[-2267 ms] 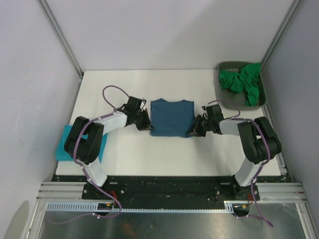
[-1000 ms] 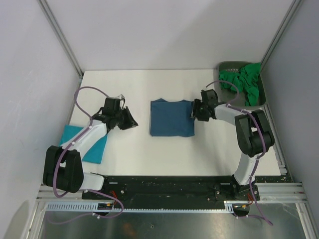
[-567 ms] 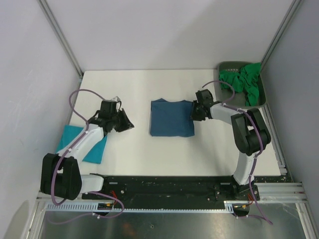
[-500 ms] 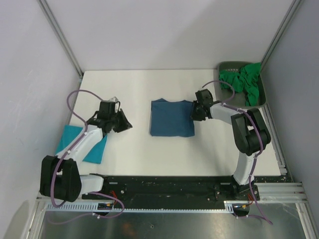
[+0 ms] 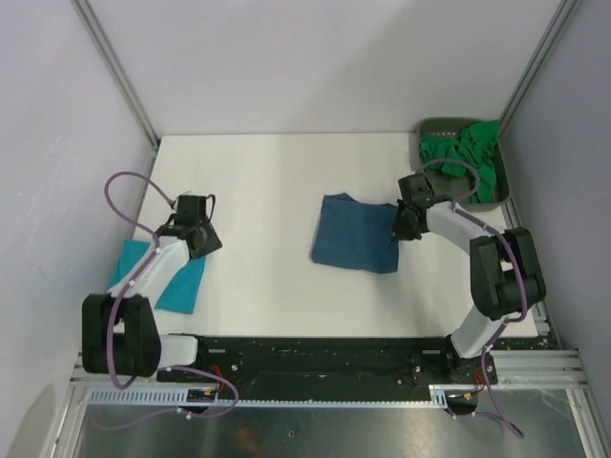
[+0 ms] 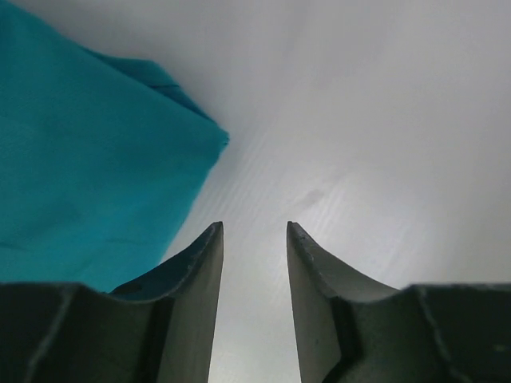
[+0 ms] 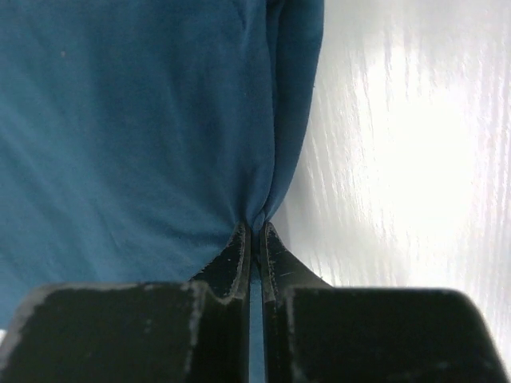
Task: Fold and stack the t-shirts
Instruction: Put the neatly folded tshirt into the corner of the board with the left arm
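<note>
One white table (image 5: pixel 272 181), grey-walled, bears a steel-blue t-shirt (image 5: pixel 353 236) and a turquoise t-shirt (image 5: pixel 184 288).

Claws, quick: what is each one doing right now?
Left claw: open, holding nothing, next to the turquoise t-shirt.
Right claw: closed, pinching the steel-blue t-shirt.

I'm seeing the left arm (image 5: pixel 158 272) and right arm (image 5: pixel 456 225) wearing white shells between bulky black joints, each trailing a looping purple cable (image 5: pixel 124 176). Low in the wrist views, dark grey fingers (image 6: pixel 196 279) are tapering to curved tips.
</note>
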You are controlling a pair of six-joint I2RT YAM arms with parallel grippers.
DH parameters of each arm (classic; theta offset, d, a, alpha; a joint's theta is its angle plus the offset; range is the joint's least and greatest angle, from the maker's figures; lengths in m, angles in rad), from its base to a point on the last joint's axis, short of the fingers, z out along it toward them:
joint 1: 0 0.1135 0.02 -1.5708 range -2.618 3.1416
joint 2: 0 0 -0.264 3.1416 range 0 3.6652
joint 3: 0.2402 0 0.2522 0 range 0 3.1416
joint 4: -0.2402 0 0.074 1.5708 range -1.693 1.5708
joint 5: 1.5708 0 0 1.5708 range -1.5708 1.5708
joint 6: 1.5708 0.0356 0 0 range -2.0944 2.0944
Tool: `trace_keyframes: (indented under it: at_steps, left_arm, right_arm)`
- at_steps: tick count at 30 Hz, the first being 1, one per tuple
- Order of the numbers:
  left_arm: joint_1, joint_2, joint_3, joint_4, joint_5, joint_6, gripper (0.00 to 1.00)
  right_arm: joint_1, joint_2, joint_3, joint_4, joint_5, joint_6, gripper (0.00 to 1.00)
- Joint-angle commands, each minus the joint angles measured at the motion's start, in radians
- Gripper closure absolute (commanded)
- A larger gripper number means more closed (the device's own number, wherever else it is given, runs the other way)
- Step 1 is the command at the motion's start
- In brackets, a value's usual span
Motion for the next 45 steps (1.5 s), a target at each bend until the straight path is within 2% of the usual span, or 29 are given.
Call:
trace_keyframes:
  at_steps: [1, 7, 18, 21, 25, 26, 31, 38, 45]
  left_arm:
    - [0.015, 0.105, 0.065, -0.019, -0.151, 0.043, 0.57]
    - [0.017, 0.255, 0.122, -0.026, -0.237, 0.049, 0.56]
    - [0.017, 0.380, 0.145, -0.031, -0.293, 0.043, 0.58]
    - [0.016, 0.404, 0.154, -0.030, -0.280, 0.033, 0.71]
    - [0.004, 0.401, 0.165, -0.030, -0.255, 0.026, 0.95]
    - [-0.004, 0.394, 0.167, -0.030, -0.249, 0.020, 0.98]
    - [-0.064, 0.348, 0.168, -0.031, -0.170, -0.057, 1.00]
    - [-0.231, 0.354, 0.211, -0.044, -0.122, -0.271, 1.00]
    - [-0.350, 0.508, 0.430, -0.044, -0.091, -0.391, 1.00]
  right_arm:
    - [-0.009, -0.101, -0.062, -0.007, -0.017, -0.007, 0.99]
    - [-0.016, -0.160, -0.146, 0.048, -0.076, -0.003, 0.99]
    - [-0.044, -0.181, -0.175, 0.084, -0.146, -0.023, 0.99]
    - [-0.046, -0.193, -0.178, 0.080, -0.142, -0.027, 0.99]
    - [-0.057, -0.208, -0.186, 0.068, -0.131, -0.033, 0.99]
    - [-0.060, -0.211, -0.188, 0.064, -0.128, -0.034, 0.99]
    - [-0.079, -0.223, -0.203, 0.048, -0.113, -0.036, 0.99]
    - [-0.112, -0.227, -0.228, 0.034, -0.104, -0.034, 1.00]
    - [-0.145, -0.193, -0.229, 0.050, -0.100, -0.033, 1.00]
